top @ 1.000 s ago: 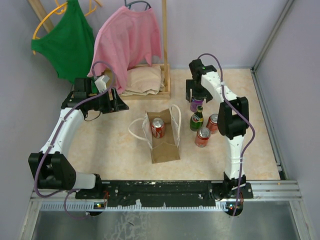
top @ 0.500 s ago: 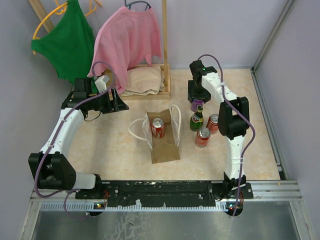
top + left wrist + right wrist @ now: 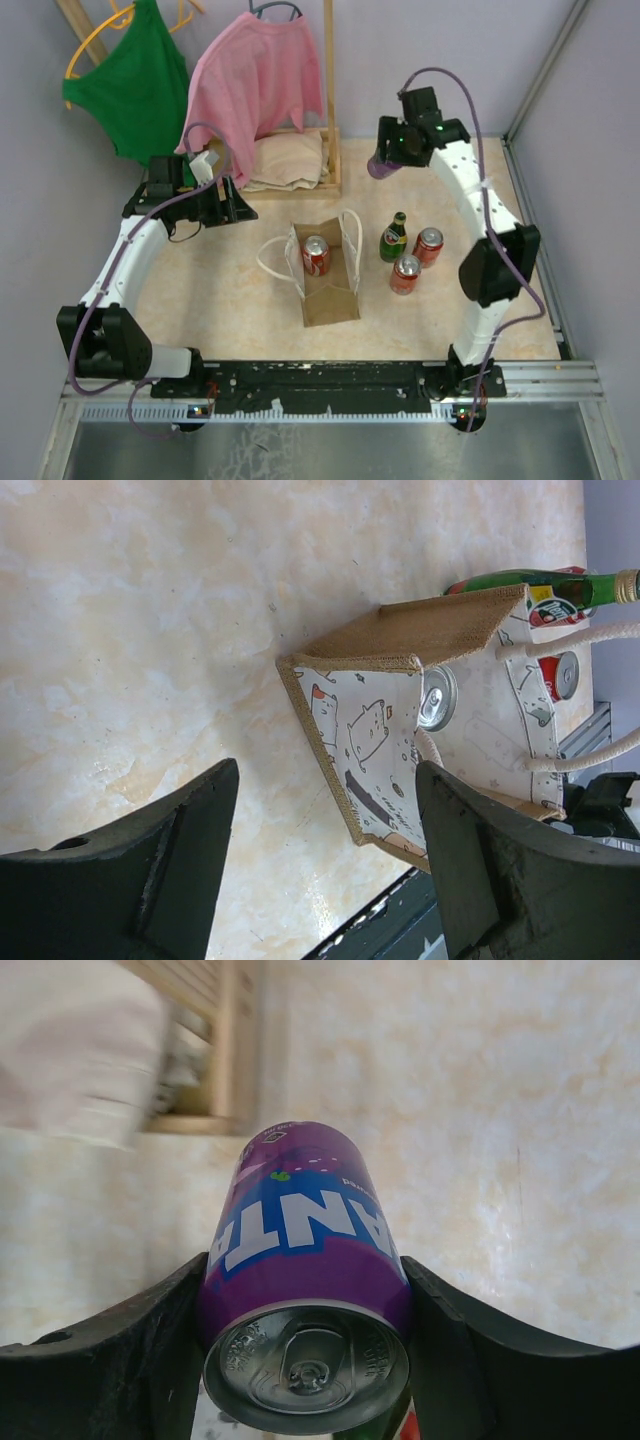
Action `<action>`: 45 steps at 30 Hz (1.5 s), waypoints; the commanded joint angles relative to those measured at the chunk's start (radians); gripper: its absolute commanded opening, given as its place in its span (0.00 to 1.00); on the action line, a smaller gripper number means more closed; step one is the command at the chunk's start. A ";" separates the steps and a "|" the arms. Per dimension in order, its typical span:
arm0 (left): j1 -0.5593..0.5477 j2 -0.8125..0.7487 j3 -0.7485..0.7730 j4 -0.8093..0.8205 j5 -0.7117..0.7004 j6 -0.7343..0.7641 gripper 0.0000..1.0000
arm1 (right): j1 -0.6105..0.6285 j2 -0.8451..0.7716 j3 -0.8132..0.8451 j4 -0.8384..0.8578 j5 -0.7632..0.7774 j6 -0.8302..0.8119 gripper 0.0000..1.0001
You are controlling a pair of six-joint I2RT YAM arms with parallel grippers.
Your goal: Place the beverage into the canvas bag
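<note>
The tan canvas bag (image 3: 330,290) stands open mid-table with white cord handles and a red can (image 3: 316,254) inside; it also shows in the left wrist view (image 3: 400,640). My right gripper (image 3: 385,160) is shut on a purple Fanta can (image 3: 305,1260) and holds it high above the table's back right. A green bottle (image 3: 393,238) and two red cans (image 3: 428,243) (image 3: 405,272) stand right of the bag. My left gripper (image 3: 240,203) is open and empty, left of the bag and above the table.
A wooden rack (image 3: 328,110) with a pink shirt (image 3: 260,75) and a folded beige cloth (image 3: 288,160) stands at the back. A green shirt (image 3: 135,85) hangs at the back left. The black rail (image 3: 330,380) runs along the near edge.
My right gripper has lifted the purple can up off the table from behind the green bottle and raised it toward the back. The left arm has not moved.
</note>
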 commanded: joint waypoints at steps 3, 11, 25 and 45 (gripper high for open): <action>0.005 0.003 0.000 0.021 0.024 0.006 0.77 | 0.031 -0.254 0.076 0.197 -0.201 0.024 0.00; 0.003 0.017 0.005 0.023 0.027 0.008 0.77 | 0.282 -0.389 0.038 0.105 -0.178 -0.020 0.00; -0.008 0.026 0.015 0.022 0.033 0.009 0.77 | 0.507 -0.472 -0.258 -0.004 -0.008 0.040 0.00; -0.009 0.028 0.010 0.027 0.030 0.011 0.77 | 0.587 -0.308 -0.262 -0.171 0.208 -0.009 0.00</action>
